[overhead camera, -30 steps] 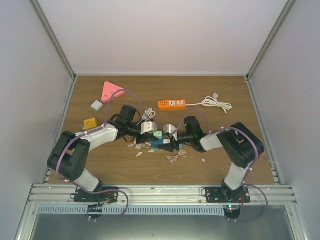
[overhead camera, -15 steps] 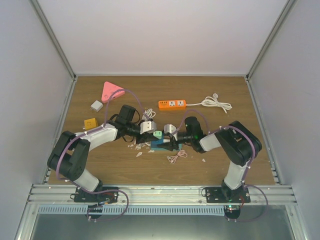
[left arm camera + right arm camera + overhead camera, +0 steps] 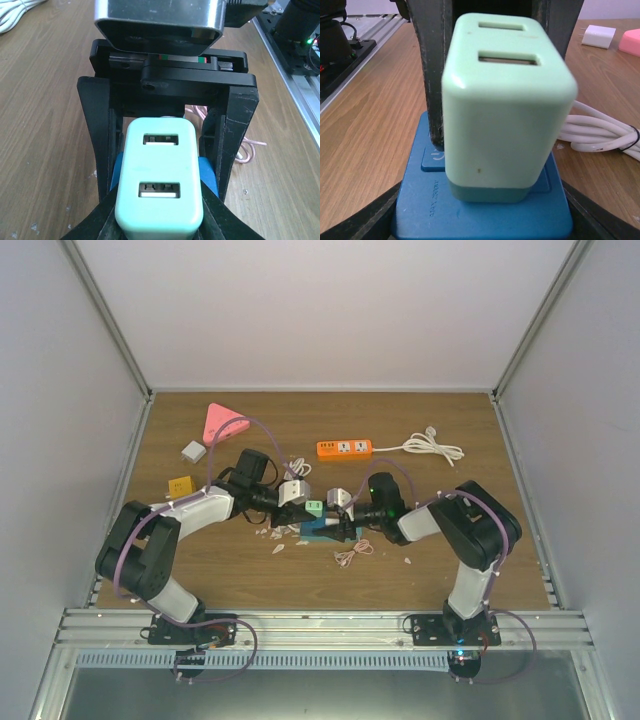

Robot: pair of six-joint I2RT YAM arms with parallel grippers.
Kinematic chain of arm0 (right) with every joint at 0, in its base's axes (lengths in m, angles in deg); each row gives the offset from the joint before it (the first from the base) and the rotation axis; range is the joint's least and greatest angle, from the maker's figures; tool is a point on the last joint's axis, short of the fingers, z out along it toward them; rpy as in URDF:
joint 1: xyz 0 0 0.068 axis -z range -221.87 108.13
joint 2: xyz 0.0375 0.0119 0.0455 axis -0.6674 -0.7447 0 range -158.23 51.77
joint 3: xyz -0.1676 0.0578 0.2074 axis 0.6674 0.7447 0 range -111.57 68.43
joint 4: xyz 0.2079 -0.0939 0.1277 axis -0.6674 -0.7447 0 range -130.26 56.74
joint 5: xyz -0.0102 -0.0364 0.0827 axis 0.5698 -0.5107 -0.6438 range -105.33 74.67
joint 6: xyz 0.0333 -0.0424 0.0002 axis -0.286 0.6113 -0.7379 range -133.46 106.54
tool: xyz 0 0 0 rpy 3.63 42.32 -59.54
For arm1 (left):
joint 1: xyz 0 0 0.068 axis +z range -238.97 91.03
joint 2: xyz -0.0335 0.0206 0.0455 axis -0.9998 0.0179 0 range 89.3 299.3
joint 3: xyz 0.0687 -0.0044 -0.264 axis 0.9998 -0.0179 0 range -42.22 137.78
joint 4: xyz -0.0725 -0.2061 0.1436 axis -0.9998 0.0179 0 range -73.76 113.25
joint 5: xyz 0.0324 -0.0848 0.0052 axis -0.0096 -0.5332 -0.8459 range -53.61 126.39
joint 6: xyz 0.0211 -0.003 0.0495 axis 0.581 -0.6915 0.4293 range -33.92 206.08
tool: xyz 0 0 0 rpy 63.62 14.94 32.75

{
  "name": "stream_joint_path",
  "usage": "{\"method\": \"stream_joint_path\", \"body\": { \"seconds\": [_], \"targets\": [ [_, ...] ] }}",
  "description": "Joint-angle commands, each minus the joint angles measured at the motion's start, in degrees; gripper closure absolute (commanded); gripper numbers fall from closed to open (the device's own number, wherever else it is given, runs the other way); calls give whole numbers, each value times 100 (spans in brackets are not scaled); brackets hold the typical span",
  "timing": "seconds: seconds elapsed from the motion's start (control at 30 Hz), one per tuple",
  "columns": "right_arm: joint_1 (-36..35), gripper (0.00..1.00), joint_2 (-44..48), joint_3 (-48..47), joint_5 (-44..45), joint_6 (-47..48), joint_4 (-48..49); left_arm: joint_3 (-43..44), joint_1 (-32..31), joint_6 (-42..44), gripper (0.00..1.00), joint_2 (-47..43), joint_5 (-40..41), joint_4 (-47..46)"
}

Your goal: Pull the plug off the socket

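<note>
The plug (image 3: 505, 100), a mint-green block with 2 USB slots in its top face, stood upright in the blue socket (image 3: 485, 212). Its darker lower edge was sitting flat on the socket's top, so the plug was not pulled out. Both things were near the middle of the wooden table (image 3: 440, 560), between the 2 arms.

The left gripper (image 3: 308, 507) reached in from the left, and its black fingers (image 3: 434, 75) were narrow and pressed on the 2 sides of the plug. In the right wrist view, 1 finger ran down along the plug's side to the socket top.

The right gripper (image 3: 332, 522) came from the opposite side. Its fingers (image 3: 365, 220) were set wider and clamped the 2 sides of the socket, held up above the table. The 2 grippers faced each other very closely, almost touching.

A thin pink cord (image 3: 352, 552) lay on the table just in front of the socket. Far behind, an orange power strip (image 3: 344, 448) lay flat with its white cable (image 3: 435, 447) coiled to the right. At the left side were a pink triangular piece (image 3: 222, 421), a small white adapter (image 3: 193, 451) and a yellow block (image 3: 181, 485), all well apart from the socket.
</note>
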Motion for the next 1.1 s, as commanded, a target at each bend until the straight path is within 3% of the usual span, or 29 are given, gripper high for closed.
{"method": "stream_joint_path", "body": {
  "seconds": [0.0,0.07,0.23,0.4,0.77,0.87,1.07],
  "targets": [
    [24,74,-214,-55,94,76,-229,36,38,277,87,-269,-286,-623],
    [24,75,-230,-71,133,74,-257,34,50,238,88,-274,-281,-677],
    [24,76,-245,-96,292,92,-289,394,379,-95,89,169,-1406,-171],
    [21,77,-282,-142,331,78,-331,367,438,-149,89,175,-1586,-168],
    [15,78,-403,-279,382,39,-511,-241,485,492,89,-417,65,-1232],
    [19,79,-439,-322,374,39,-567,-197,510,275,88,-370,-263,-1252],
    [14,80,-459,-347,438,48,-611,367,649,-50,88,15,-1385,-322]
  ]
}}
